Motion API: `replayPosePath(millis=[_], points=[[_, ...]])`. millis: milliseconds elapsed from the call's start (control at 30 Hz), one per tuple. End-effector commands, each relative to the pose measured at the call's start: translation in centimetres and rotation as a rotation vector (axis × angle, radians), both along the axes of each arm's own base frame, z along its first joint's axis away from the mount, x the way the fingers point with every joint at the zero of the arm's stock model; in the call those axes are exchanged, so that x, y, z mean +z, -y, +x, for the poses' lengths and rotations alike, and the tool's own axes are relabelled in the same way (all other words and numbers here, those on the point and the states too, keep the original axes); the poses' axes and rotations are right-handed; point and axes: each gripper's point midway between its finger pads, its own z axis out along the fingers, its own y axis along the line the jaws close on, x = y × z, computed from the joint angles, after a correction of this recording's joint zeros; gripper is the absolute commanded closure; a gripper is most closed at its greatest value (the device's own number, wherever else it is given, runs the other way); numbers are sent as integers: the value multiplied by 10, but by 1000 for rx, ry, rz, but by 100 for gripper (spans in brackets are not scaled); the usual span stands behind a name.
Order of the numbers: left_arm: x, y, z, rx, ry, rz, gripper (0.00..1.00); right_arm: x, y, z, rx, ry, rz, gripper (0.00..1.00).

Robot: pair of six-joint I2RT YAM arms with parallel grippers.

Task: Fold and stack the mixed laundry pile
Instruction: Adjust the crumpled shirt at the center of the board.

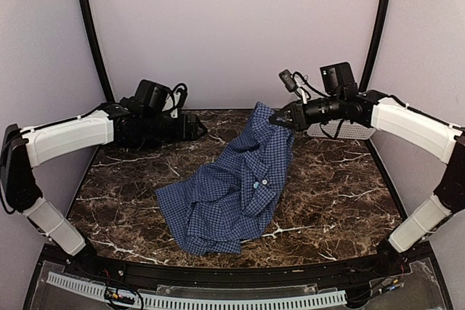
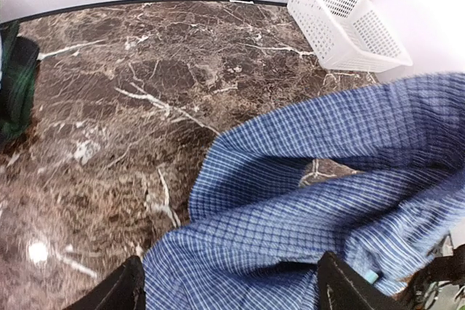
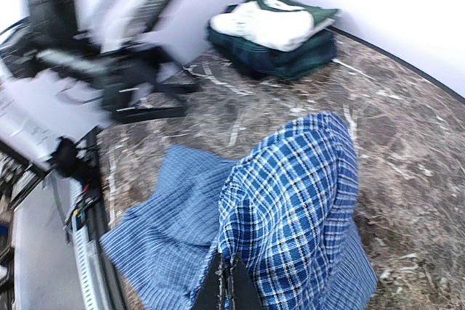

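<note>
Right tool [image 1: 280,117], upper centre of top view: jaws pinched shut on the top edge of the blue check shirt [image 1: 229,194]. The cloth hangs and trails onto the tabletop [image 1: 341,179] mid-frame, probably raised to shake it flat for folding. Left tool [image 1: 199,127], upper left: jaws wide, empty. Folded stack [image 3: 272,34] at top centre of right wrist view.

walls [image 1: 232,27]: plain, pale | table [image 1: 341,194]: dark white-veined marble | light: even

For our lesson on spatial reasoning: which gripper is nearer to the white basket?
Right. The right gripper, pinching the blue shirt, is just left of the basket; the left gripper sits farther left, beyond the shirt.
</note>
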Motion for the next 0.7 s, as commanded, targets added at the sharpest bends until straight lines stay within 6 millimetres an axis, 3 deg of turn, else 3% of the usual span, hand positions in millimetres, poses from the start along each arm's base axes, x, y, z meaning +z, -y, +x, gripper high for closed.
replayPosePath(millis=[0,33,67,100,300,500,567,600,633,667], points=[[-38,25,36,-78,11,81,18,8,-1,-35,140,47,73,100],[-54,32,41,-108,-1,105,17,6,1,-37,139,50,67,100],[-54,37,47,-118,7,105,17,5,3,-39,137,52,65,100],[-72,40,52,-126,-12,127,17,5,3,-40,135,52,65,100],[-110,59,73,-152,-27,138,19,-2,5,-45,136,25,63,100],[-124,89,81,-257,-61,92,21,-11,17,-45,62,13,28,100],[-132,91,73,-285,-106,99,21,-14,23,-39,13,18,9,100],[-126,93,68,-299,-108,77,20,-15,26,-35,-12,17,-1,100],[-135,89,57,-304,-139,73,20,-16,28,-32,-30,17,-5,100],[-116,90,57,-292,-102,31,20,-17,31,-27,-49,14,-9,100]])
